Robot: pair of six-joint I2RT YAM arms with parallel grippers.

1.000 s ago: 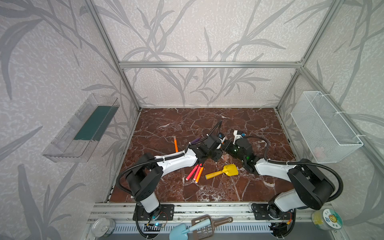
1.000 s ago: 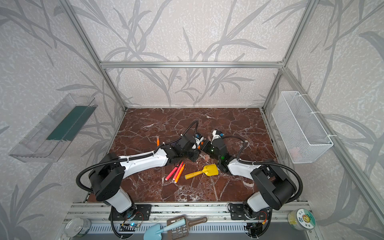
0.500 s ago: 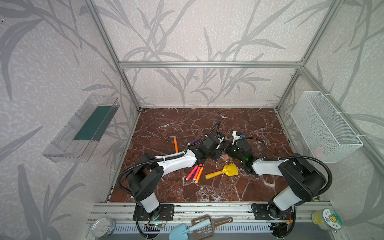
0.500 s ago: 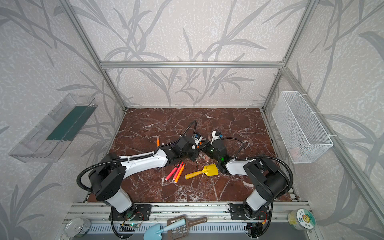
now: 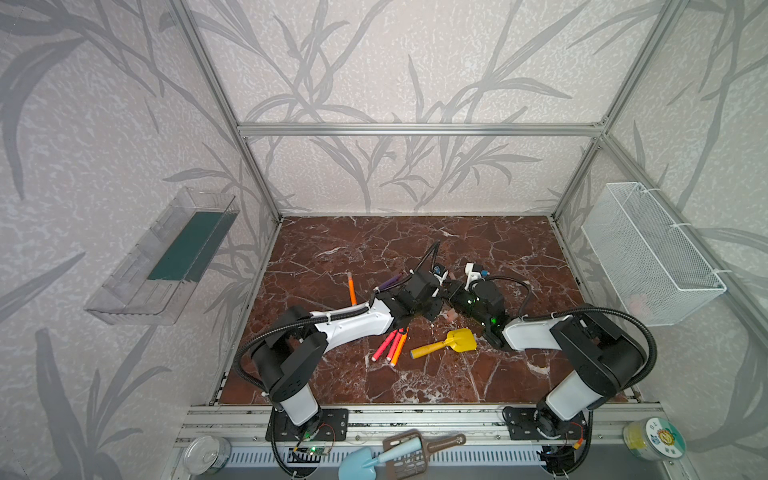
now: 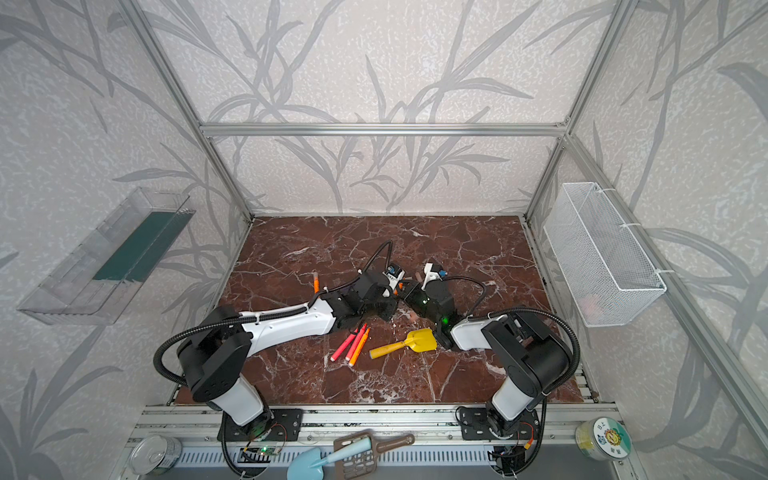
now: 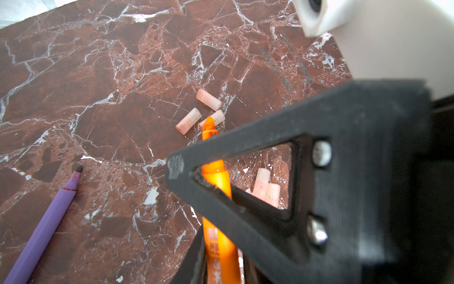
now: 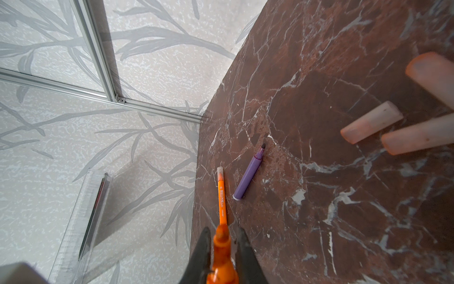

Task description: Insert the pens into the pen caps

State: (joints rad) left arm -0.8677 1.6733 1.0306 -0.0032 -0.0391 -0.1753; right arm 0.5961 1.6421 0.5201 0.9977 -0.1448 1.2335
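Mid-floor the two grippers meet tip to tip. My left gripper (image 5: 435, 296) (image 7: 218, 268) is shut on the barrel of an orange pen (image 7: 216, 177). My right gripper (image 5: 451, 291) (image 8: 223, 243) is shut on the same pen near its uncapped tip (image 8: 222, 233); its black finger (image 7: 344, 123) crosses the left wrist view. Several pale pen caps (image 7: 188, 121) (image 8: 371, 121) lie loose under the grippers. A purple pen (image 5: 390, 282) (image 8: 248, 177) lies uncapped. An orange pen (image 5: 352, 289) (image 8: 222, 196) wearing a cap lies beside it. Three pens (image 5: 390, 345) (image 6: 353, 343) lie under the left forearm.
A yellow toy shovel (image 5: 446, 343) lies on the marble floor just in front of the grippers. A white wire basket (image 5: 648, 253) hangs on the right wall and a clear tray (image 5: 166, 257) on the left wall. Aluminium posts frame the floor.
The left gripper's jaws have closed in on the orange pen. The right arm's elbow has swung inwards while its gripper stayed shut on the pen at the middle.
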